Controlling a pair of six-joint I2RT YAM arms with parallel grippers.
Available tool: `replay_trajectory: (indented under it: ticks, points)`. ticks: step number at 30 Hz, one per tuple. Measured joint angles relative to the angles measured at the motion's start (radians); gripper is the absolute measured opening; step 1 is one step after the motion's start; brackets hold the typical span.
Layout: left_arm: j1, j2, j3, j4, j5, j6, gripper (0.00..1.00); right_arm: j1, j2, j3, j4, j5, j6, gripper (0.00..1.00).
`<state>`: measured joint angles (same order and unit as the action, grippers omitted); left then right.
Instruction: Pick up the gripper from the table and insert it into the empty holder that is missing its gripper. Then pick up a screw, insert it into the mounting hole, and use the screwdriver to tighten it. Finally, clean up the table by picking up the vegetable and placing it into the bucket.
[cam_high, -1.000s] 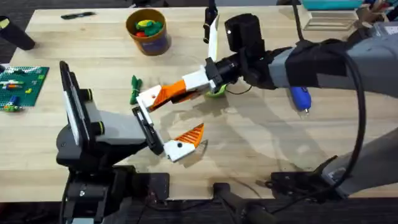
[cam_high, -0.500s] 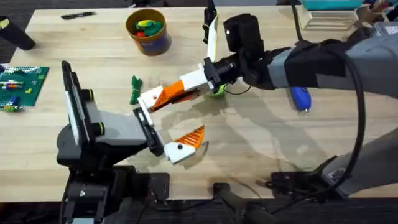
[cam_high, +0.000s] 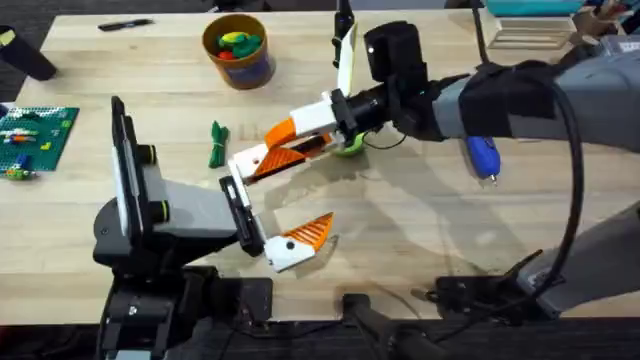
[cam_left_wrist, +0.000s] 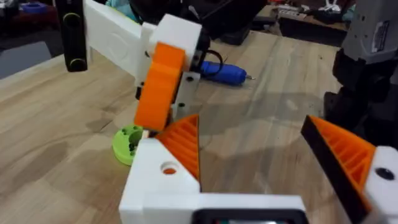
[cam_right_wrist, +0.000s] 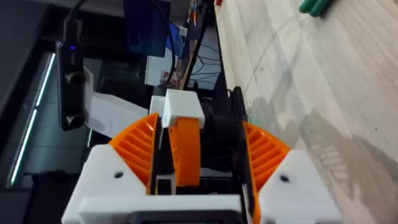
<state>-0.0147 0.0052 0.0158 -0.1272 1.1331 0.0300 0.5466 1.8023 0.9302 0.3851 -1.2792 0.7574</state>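
Note:
My left gripper (cam_high: 305, 192) (cam_left_wrist: 267, 143) stands open with nothing between its orange ribbed pads. The pad (cam_left_wrist: 183, 143), an orange wedge, sits in the white holder (cam_left_wrist: 155, 180) of the left arm's far finger. My right gripper (cam_high: 278, 133) (cam_right_wrist: 199, 143) reaches across to that finger, turned on its side. Its pads (cam_right_wrist: 134, 146) stand apart on either side of an orange piece under a white block (cam_right_wrist: 180, 106), with gaps showing. The blue screwdriver (cam_high: 483, 157) (cam_left_wrist: 224, 71) lies at the right. The green vegetable (cam_high: 217, 143) lies below the bucket (cam_high: 237, 45).
A lime-green disc (cam_high: 348, 148) (cam_left_wrist: 127, 142) lies partly under the right gripper. A black pen (cam_high: 125, 25) lies at the far left edge. A green brick plate (cam_high: 30, 140) sits at the left. Bare wood lies between the left gripper and the screwdriver.
The right gripper has drawn a little up and to the right along the left arm's far finger. The left arm has shifted slightly right.

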Motion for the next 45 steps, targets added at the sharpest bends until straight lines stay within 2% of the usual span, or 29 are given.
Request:
replay_trajectory:
  ticks: [8, 13, 16, 23, 27, 29, 30, 32, 33, 39, 45]
  points:
    - [0.000, 0.000, 0.000, 0.000, 0.001, 0.000, 0.985, -0.061, 0.000, 0.000, 0.003, -0.006, 0.002, 0.771]
    - [0.000, 0.000, 0.000, 0.000, 0.001, 0.000, 0.985, -0.134, 0.000, 0.001, -0.017, -0.001, -0.025, 0.787]
    - [0.000, 0.000, 0.000, 0.000, 0.001, 0.000, 0.985, -0.195, 0.000, 0.004, -0.113, 0.050, -0.102, 0.823]
    - [0.000, 0.000, 0.000, 0.000, 0.001, 0.000, 0.985, -0.317, 0.000, 0.031, -0.325, 0.258, -0.334, 0.826]
    - [0.000, 0.000, 0.000, 0.000, 0.001, 0.000, 0.985, -0.347, 0.000, 0.162, -0.636, 0.384, -0.491, 0.820]
    - [0.000, 0.000, 0.000, 0.000, 0.001, 0.000, 0.985, -0.339, 0.000, 0.240, -0.811, 0.455, -0.576, 0.822]
    - [0.000, 0.000, 0.000, 0.000, 0.000, 0.000, 0.985, -0.298, 0.000, 0.354, -1.022, 0.576, -0.692, 0.830]
    - [0.000, 0.000, 0.000, 0.001, -0.004, 0.000, 0.987, -0.258, 0.000, 0.405, -1.091, 0.654, -0.740, 0.833]
    - [0.000, 0.000, 0.000, 0.005, -0.027, 0.000, 0.985, -0.187, 0.000, 0.442, -1.137, 0.772, -0.788, 0.838]
    - [0.000, 0.000, 0.000, 0.018, -0.106, 0.000, 0.986, -0.072, 0.000, 0.443, -1.159, 0.928, -0.824, 0.859]
    - [0.000, 0.000, 0.000, 0.032, -0.203, 0.000, 0.986, -0.001, 0.000, 0.443, -1.150, 1.041, -0.837, 0.863]
